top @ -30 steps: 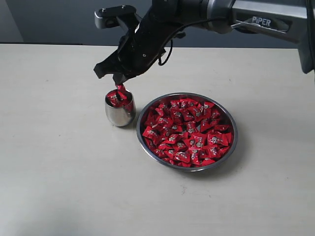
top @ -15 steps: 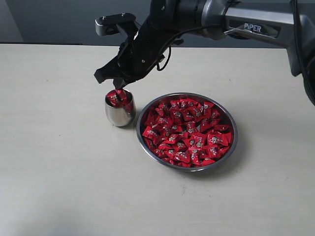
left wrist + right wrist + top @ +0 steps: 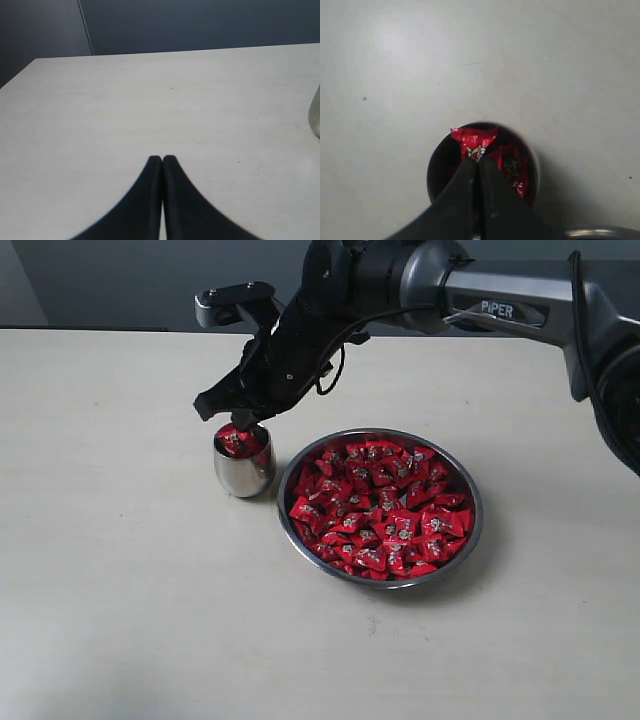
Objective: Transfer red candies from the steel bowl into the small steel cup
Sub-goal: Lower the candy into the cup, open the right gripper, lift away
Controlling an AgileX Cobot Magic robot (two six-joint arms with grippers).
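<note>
**Right jaws pressed shut at the mouth of the cup**

And here's the black right gripper (image 3: 243,423), its two smooth, tapered fingers pressed flat together with no gap showing. The tips point at a slant down into the small steel cup (image 3: 243,475), a shiny egg-sided tumbler with no handle. Directly under those tips sit red candies (image 3: 475,136), squarish sweets in crinkled, glossy wrappers with small silver-white marks. One touches the very ends of the fingers, but I can't tell whether its wrapper is pinched between them.

Just beside the jaws and lower down lies the steel bowl (image 3: 478,502). It is a wide, shallow round dish with a thin polished rim, its edge close against the cup. Both stand on a pale, matte table (image 3: 120,590).

Over at the left gripper (image 3: 162,159), two curved matte-black fingers meet tip to tip, closed on nothing, above bare tabletop. The cup's rounded side is off to one side of them, well apart.

The count: one cup, one bowl, two grippers. About three wrappers can be made out in the cup, heaped to the brim. The bowl holds dozens, too many to count singly.
</note>
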